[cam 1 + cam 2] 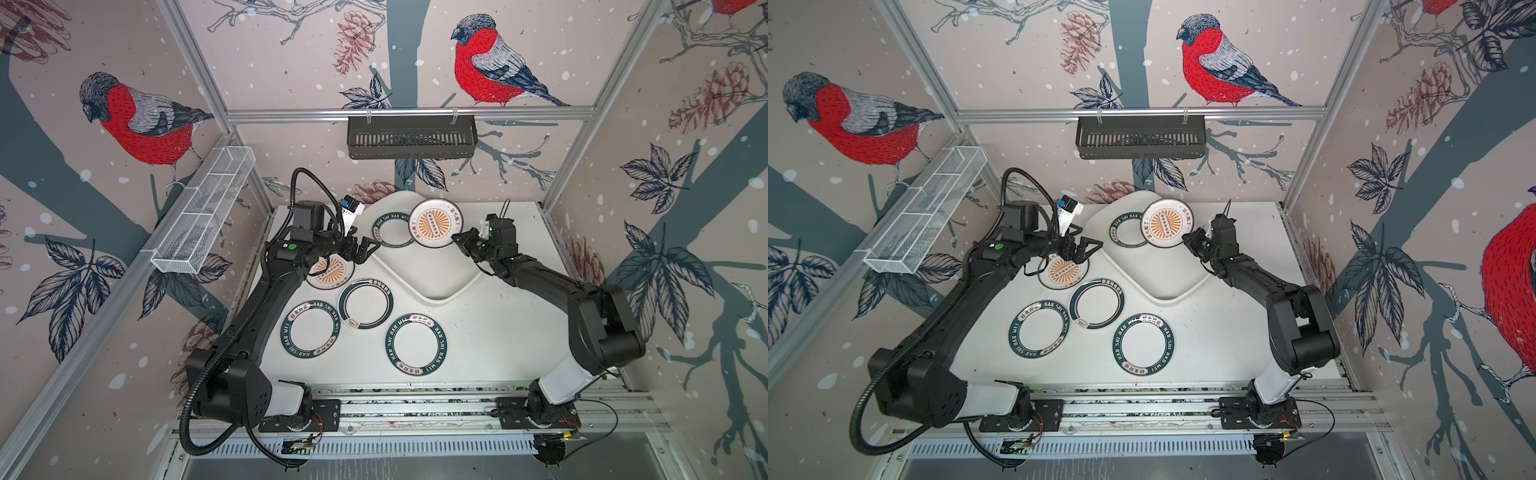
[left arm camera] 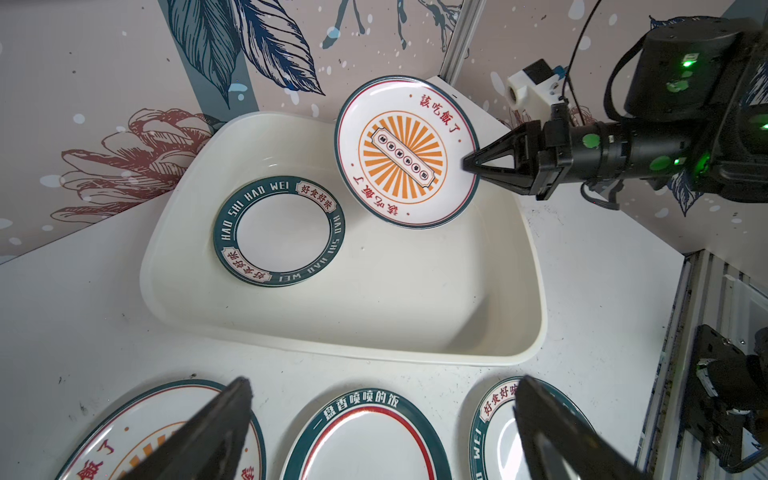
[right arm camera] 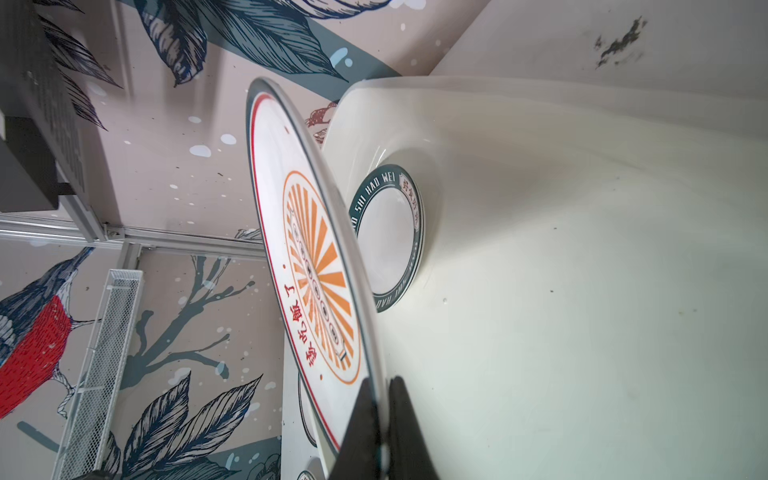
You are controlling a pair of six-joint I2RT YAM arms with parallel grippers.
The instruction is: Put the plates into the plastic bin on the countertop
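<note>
The right gripper (image 3: 381,380), at the bottom of the right wrist view, is clamped on the rim of a sunburst plate (image 3: 316,266). It holds the plate tilted over the bin (image 1: 440,296) at upper centre in both top views, partly above a teal-rimmed plate (image 1: 392,232) lying inside. That thin edge pinch could slip. A release here could also drop the plate onto the teal rim and chip it. The left gripper (image 1: 365,251) hangs spread wide and empty near 4 plates (image 1: 415,345) on the countertop (image 1: 478,332).
</note>
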